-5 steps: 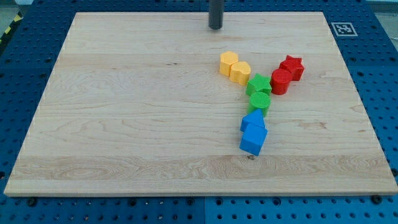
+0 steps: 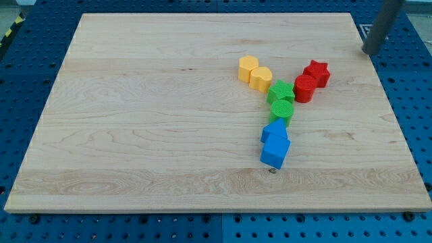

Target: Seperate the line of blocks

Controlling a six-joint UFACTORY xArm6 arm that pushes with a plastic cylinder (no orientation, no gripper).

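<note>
The blocks form a Y on the wooden board (image 2: 135,121). Two yellow blocks (image 2: 248,66) (image 2: 260,77) make the left arm. A red star (image 2: 316,71) and a red cylinder (image 2: 304,88) make the right arm. They meet at a green star (image 2: 281,90), with a green cylinder (image 2: 281,111) below it. Two blue blocks (image 2: 275,129) (image 2: 275,151) end the stem. My tip (image 2: 370,51) is at the view's top right, just off the board's right edge, well right of and above the red star, touching no block.
A blue pegboard table (image 2: 412,101) surrounds the board. A black-and-white marker tag (image 2: 364,30) lies at the board's top right corner, partly hidden by the rod.
My tip has moved from the top middle of the board, above the yellow blocks, far to the right, past the board's right edge. No block has moved.
</note>
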